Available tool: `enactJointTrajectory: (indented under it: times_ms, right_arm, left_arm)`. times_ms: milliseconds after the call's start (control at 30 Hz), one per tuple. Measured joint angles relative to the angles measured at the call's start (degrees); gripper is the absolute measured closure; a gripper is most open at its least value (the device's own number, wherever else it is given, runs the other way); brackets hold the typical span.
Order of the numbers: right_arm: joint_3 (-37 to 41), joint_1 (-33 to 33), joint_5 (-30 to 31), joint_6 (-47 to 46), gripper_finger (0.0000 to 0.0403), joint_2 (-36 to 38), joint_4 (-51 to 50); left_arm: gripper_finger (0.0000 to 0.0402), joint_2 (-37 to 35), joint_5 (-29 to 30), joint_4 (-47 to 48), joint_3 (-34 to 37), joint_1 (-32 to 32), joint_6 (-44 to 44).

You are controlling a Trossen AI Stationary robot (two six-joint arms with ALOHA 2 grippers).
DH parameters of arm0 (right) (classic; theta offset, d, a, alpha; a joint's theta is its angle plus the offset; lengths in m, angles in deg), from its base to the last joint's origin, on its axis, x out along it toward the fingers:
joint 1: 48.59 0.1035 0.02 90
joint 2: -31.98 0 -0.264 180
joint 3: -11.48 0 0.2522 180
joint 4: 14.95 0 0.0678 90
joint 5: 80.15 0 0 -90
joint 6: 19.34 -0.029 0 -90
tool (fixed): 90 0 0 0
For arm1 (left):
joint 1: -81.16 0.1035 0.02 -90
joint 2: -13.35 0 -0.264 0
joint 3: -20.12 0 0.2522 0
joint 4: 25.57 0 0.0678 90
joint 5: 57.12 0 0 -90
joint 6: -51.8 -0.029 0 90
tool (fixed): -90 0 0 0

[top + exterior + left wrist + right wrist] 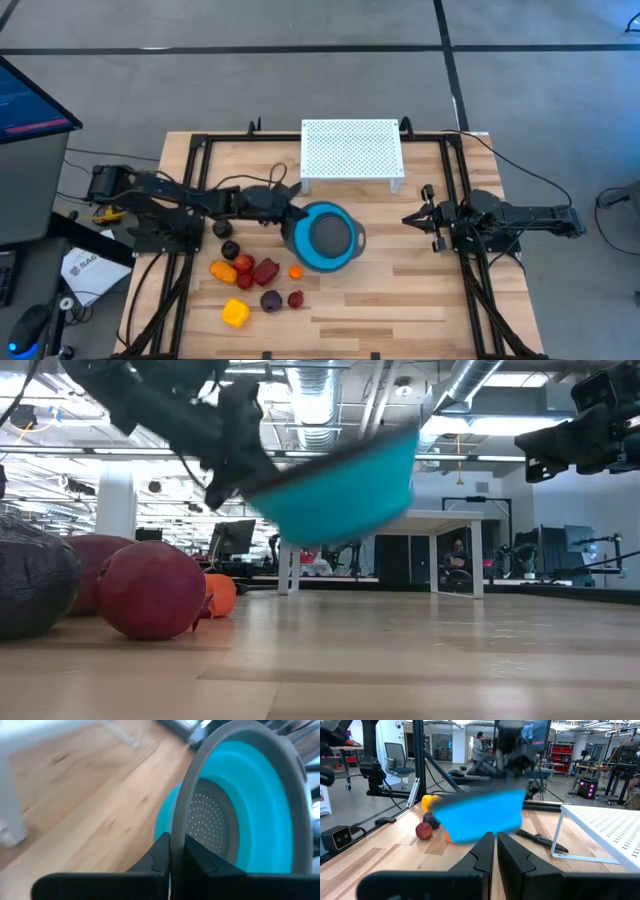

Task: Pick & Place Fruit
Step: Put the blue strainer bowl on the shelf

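The round blue bowl [325, 237] with a grey perforated inside hangs tilted above the table's middle, with my left gripper [290, 222] shut on its left rim. In the low view the bowl [340, 490] is clear of the wood. Several small fruits [255, 275] lie on the table near-left of the bowl: red, dark purple, orange, and a blocky yellow one [235, 314]. Close to the low camera lie a red fruit [150, 590] and a dark one [35, 585]. My right gripper [408, 219] is shut on nothing at the table's right, well away from the bowl. My left gripper holds the bowl by its grey rim [182, 820] on the side toward the table's left, one finger inside the bowl and one outside. The fingers come from the table's left, slanting slightly down. The bowl is lifted clear of the table and tilted.
A white perforated stand [352, 150] sits at the far middle of the table. A slim black knife [540, 840] lies on the wood beside the stand's leg. Black frame rails [190, 200] run along both sides of the table. Bare wood lies between the bowl and my right gripper.
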Motion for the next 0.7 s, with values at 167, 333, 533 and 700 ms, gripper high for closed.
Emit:
enactJointTrajectory:
  times_ms: [167,333,533,700]
  right_arm:
    - [0.0,0.0,0.0,0.0,0.0386,0.0,0.0]
    - [0.0,0.0,0.0,0.0,0.0386,0.0,0.0]
    - [0.0,0.0,0.0,0.0,0.0386,0.0,0.0]
    - [0.0,0.0,0.0,0.0,0.0386,0.0,0.0]
  left_arm:
    - [0.0382,-1.9,-3.8,0.0,-6.0,2.8,-4.5]
    - [0.0383,-0.4,-4.5,9.7,-15.9,8.7,-13.5]
    - [0.038,2.6,-4.8,24.6,-28.6,20.0,-19.6]
    - [0.0381,7.1,-11.9,26.7,-35.9,28.6,-21.6]
